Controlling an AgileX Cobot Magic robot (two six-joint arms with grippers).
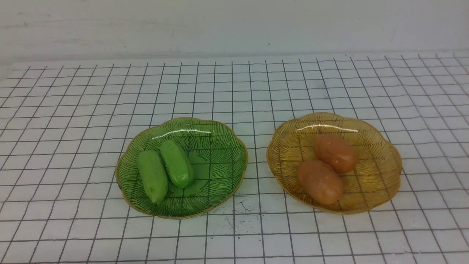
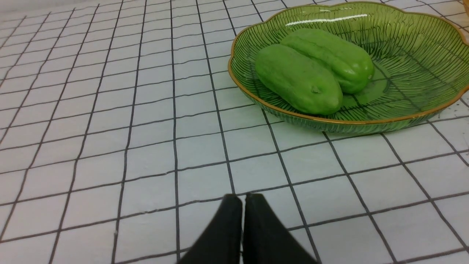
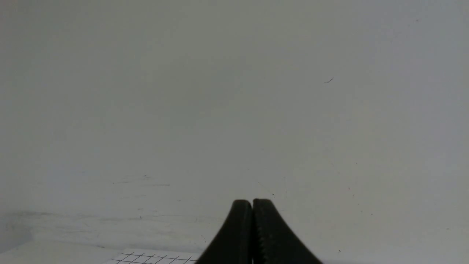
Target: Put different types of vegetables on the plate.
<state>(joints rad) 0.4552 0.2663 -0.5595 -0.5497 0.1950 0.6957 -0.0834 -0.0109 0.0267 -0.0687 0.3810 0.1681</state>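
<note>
Two light green cucumber-like pieces (image 1: 153, 175) (image 1: 177, 163) lie side by side in a green glass plate (image 1: 223, 154) at centre left. Two orange-brown potato-like pieces (image 1: 320, 181) (image 1: 336, 153) lie touching in an amber glass plate (image 1: 381, 161) at centre right. In the left wrist view the green plate (image 2: 421, 55) holds both cucumber pieces (image 2: 298, 79) (image 2: 329, 55). My left gripper (image 2: 243, 200) is shut and empty, low over the cloth, short of the green plate. My right gripper (image 3: 252, 204) is shut and empty, facing the wall. Neither gripper shows in the front view.
A white cloth with a black grid (image 1: 73, 146) covers the table. A plain white wall (image 1: 234, 25) stands behind it. Small dark scuff marks (image 1: 238, 212) lie in front of the green plate. The right wrist view catches only a corner of the cloth (image 3: 154, 256).
</note>
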